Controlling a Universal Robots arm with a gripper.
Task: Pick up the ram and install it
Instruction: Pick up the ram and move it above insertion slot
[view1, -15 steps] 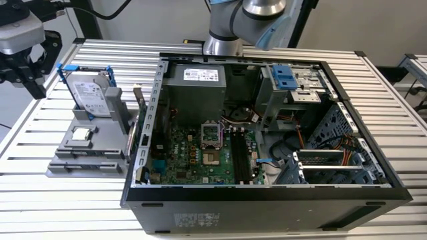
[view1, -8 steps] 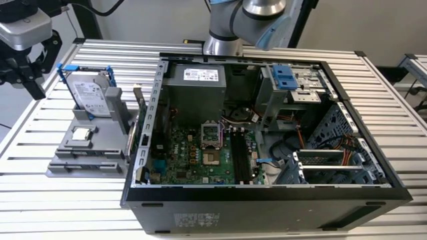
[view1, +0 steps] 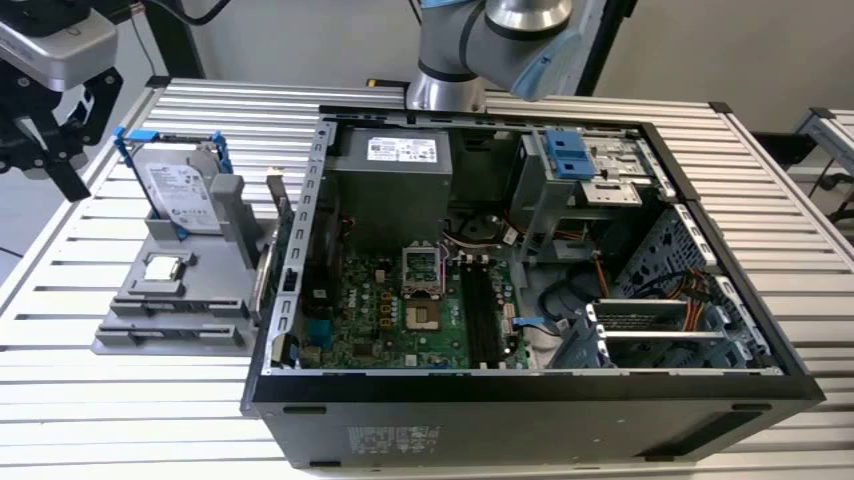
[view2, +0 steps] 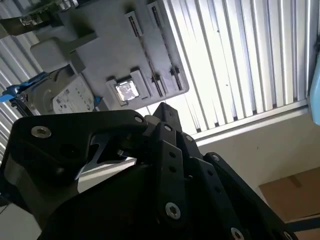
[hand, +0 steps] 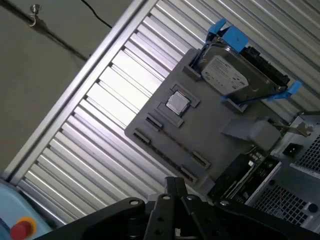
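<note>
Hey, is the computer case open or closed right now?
Open: the computer case has no side panel, and its green motherboard lies exposed.

Bare table (view1: 120, 400) slats beside gray holder (view1: 174, 320)

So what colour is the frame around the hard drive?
Blue. The frame shows best in the first wrist view.

Ribbed alu table (view1: 134, 420) w/ bright glare, grey floor (hand: 35, 80), cardboard box (view2: 292, 195) nearby.
</note>
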